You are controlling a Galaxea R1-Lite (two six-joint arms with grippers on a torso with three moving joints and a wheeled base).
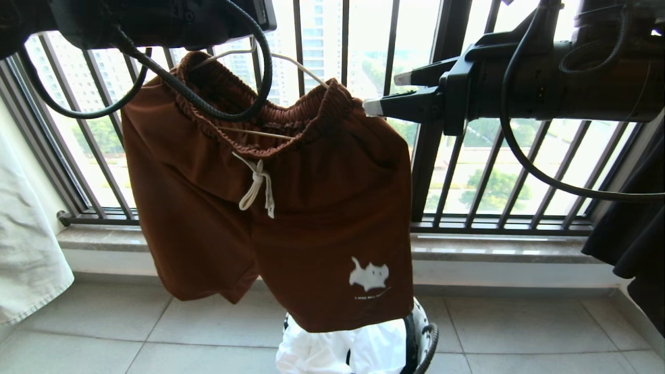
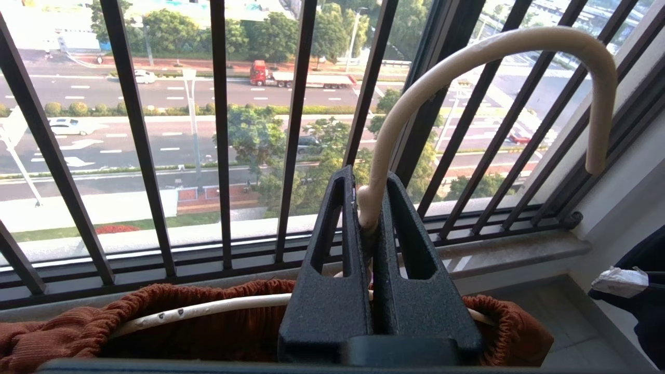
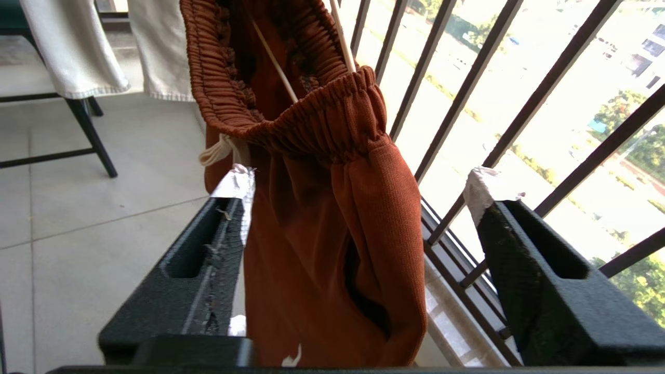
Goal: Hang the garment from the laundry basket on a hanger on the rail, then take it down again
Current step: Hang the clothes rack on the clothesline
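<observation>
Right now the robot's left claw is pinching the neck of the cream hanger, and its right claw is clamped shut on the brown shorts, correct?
Not quite. The right gripper is open: the right wrist view shows its fingers spread either side of the shorts. The left gripper does pinch the hanger neck.

Left pincer (image 2: 371, 218) clamped tight, right pincer (image 3: 363, 192) spread wide.

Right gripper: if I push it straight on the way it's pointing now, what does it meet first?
Probably the garment: its waistband side hangs between the right gripper's open fingers, just ahead. One fingertip looks close to the cloth already; depth is uncertain.
</observation>
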